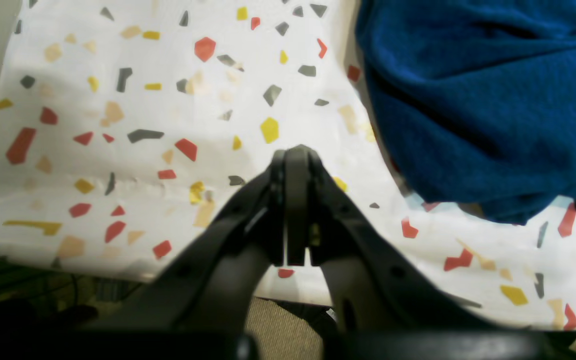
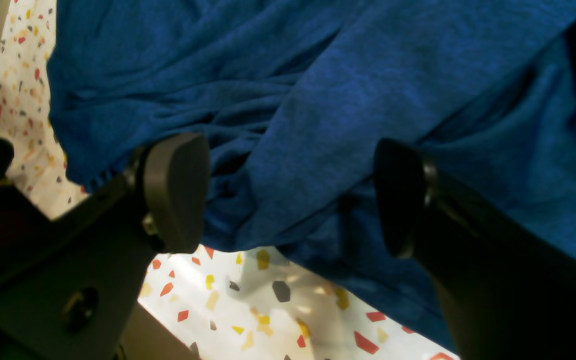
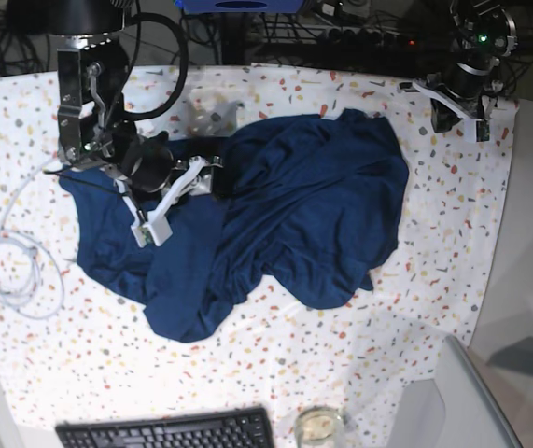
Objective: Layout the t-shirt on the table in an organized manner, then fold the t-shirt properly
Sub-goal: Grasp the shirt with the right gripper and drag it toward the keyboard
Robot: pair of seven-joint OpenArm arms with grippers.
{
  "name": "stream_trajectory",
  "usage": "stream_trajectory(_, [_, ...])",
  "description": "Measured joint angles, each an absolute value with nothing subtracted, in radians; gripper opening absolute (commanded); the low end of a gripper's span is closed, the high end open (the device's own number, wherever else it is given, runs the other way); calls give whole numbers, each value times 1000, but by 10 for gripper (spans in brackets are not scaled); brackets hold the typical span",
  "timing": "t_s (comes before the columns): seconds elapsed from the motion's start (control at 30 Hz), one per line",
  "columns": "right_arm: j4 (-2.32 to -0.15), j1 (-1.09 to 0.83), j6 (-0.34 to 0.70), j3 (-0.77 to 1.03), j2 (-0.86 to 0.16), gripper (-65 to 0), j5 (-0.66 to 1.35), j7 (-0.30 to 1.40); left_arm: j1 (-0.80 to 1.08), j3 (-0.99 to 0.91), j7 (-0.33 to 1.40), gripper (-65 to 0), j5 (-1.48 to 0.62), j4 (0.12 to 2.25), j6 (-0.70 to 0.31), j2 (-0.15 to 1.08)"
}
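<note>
Clearly the t-shirt (image 3: 275, 215) is the landmark: it lies crumpled in the middle of the worktop (image 3: 415, 308), a dark blue heap with deep folds, its sleeves and hem not laid out, so the spreading step looks unfinished.

Well to the left of the shirt, a coil of white cable (image 3: 14, 271) rests on the speckled cloth, apart from the fabric and likely to stay clear of any move.

Over the shirt's left part hangs the right hand (image 3: 168, 201), its white fingers spread. From its own wrist camera the right hand (image 2: 288, 195) stands released, the two dark pads (image 2: 175, 192) wide apart with bunched fabric under the gap and nothing pinched between them. I judge it sits there to take or let go a fold near the shirt's edge; whether the pads touch the cloth I cannot tell.

Below the shirt, near the front edge, a black keyboard (image 3: 168, 431) and a small glass (image 3: 317, 425) sit apart from it.

Beyond the shirt's upper right corner, the left hand (image 3: 460, 103) is parked by the worktop's far edge. Its wrist view shows the left hand (image 1: 295, 160) clenched on nothing, above bare speckled cloth with the shirt off to one side, probably to leave the other arm room.
</note>
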State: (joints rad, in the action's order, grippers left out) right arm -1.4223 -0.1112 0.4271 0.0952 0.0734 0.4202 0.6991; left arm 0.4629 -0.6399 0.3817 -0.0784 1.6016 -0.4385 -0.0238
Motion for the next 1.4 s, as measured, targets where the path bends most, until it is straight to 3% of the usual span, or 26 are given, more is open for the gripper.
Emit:
stream_trajectory(0.13, [-1334, -80, 420, 109, 68, -230, 418, 701, 463, -641, 382, -650, -78, 1602, -438, -22])
stream_trajectory(0.23, [-1280, -57, 420, 110, 69, -317, 416, 701, 463, -640, 381, -650, -78, 1602, -442, -22])
stream_trajectory(0.33, [-1281, -56, 419, 110, 69, -459, 420, 702, 463, -637, 382, -650, -79, 1602, -438, -22])
stream_trajectory(0.43, [-1311, -64, 420, 108, 71, -650, 416, 711, 460, -633, 382, -650, -79, 1601, -439, -23])
stream_trajectory(0.63, [-1601, -136, 423, 104, 71, -648, 413, 844, 457, -636, 382, -650, -76, 1601, -439, -22])
stream_trajectory(1.0, [-1955, -73, 424, 114, 31, -648, 417, 1088, 451, -634, 382, -650, -76, 1601, -439, -22])
stream_trajectory(1.23, [-1929, 152, 427, 110, 31, -648, 416, 1102, 451, -641, 383, -650, -67, 1601, -442, -18])
stream_trajectory(1.4, [-1642, 409, 429, 105, -11, -648, 423, 991, 458, -641, 382, -650, -67, 1602, -442, -18])
